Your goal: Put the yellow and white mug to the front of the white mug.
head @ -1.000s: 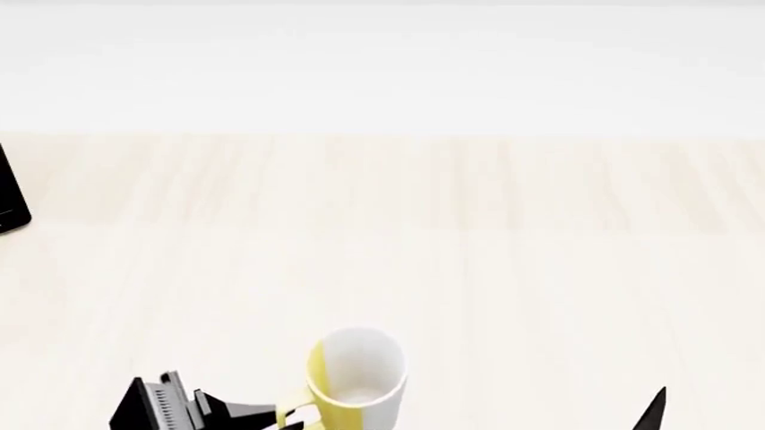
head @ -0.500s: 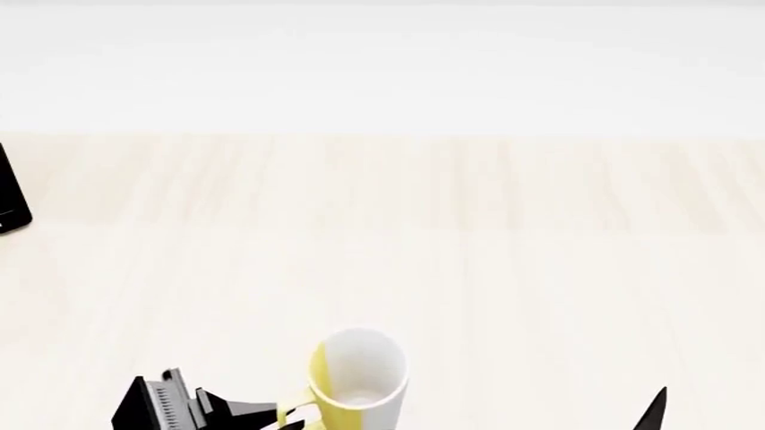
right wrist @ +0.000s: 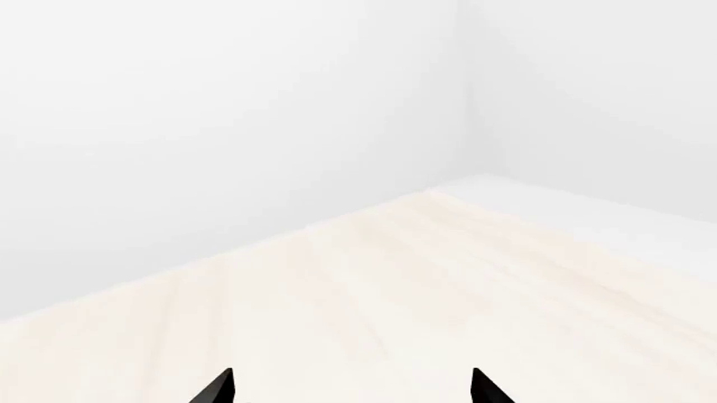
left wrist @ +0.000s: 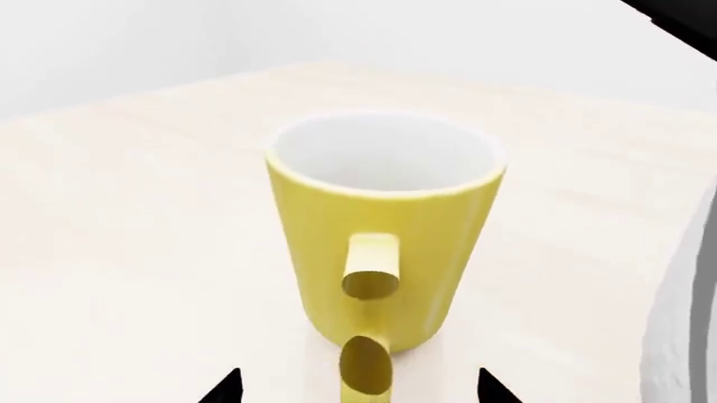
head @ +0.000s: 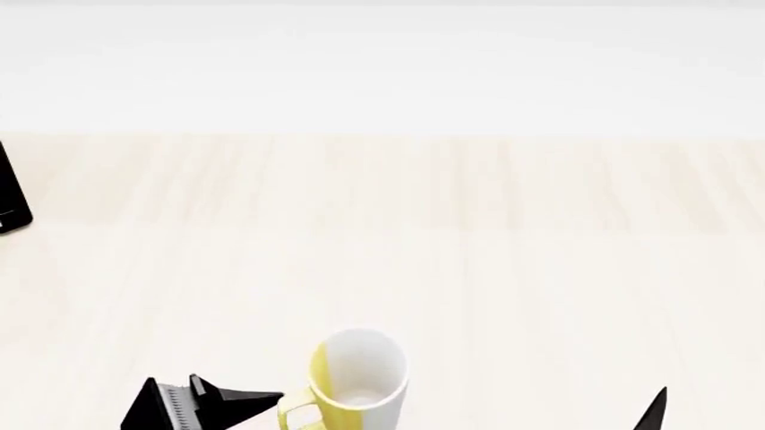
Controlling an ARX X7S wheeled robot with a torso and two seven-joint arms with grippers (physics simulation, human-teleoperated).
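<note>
My small straight-sided yellow and white mug (head: pixel 356 381) stands upright on the pale wooden desk (head: pixel 478 269), handle toward my released left tool (left wrist: pixel 356 388); right tool (right wrist: pixel 351 388) released too.

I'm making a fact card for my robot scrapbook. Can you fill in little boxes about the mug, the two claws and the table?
mug: yellow and white mug, upright on the table, nothing visible inside
mug handle: yellow, facing the left gripper
left gripper: open, fingertips either side of the handle, not touching it
right gripper: open, holding nothing
table: pale wood
white mug: possibly the pale shape at the left wrist view's edge; cannot tell
</note>
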